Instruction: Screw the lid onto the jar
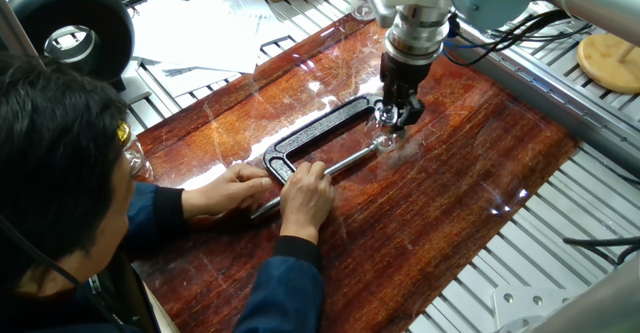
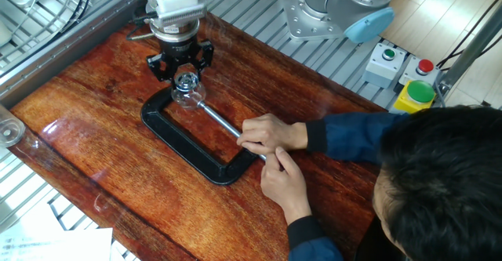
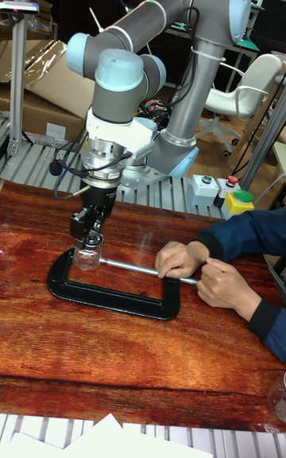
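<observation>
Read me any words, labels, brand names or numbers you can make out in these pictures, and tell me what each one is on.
None can be read.
The papers beyond the table show only faint lines, too blurred.
The button boxes carry no legible marking.
The robot arm, C-clamp and jar show no lettering.

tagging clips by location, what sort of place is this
Most likely a robotics lab or workshop. A grey robot arm is mounted by a wooden table on an aluminium frame, a box with push buttons sits close by, and office chairs and computer screens stand behind.
</observation>
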`<state>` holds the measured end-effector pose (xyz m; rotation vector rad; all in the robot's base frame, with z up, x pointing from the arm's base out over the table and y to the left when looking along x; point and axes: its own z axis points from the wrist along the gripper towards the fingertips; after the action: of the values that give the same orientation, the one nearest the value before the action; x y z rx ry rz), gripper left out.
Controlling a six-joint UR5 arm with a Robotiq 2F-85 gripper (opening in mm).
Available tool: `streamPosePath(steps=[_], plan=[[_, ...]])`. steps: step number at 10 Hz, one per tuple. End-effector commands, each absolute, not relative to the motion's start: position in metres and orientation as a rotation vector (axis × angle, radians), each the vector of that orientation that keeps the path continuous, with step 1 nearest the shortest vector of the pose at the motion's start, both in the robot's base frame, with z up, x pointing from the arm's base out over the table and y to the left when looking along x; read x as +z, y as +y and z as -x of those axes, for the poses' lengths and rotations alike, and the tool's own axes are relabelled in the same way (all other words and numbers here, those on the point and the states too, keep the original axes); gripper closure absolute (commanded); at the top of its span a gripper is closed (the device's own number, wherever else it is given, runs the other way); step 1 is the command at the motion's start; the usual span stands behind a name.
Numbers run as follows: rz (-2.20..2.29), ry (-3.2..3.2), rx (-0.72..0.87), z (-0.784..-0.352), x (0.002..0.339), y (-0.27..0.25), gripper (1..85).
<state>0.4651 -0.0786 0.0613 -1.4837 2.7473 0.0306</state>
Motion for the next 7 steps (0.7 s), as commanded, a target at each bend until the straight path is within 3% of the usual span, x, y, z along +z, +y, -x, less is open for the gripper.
streamPosePath(steps=[1,6,7], plan=[[1.144,2.897,0.087,-0.47,0.066,-0.075,66.7],[0.747,2.991,0.063,-0.49,0.059,-0.091,65.3],[0.741,2.999,0.073,-0.488,0.058,-0.089,54.7]])
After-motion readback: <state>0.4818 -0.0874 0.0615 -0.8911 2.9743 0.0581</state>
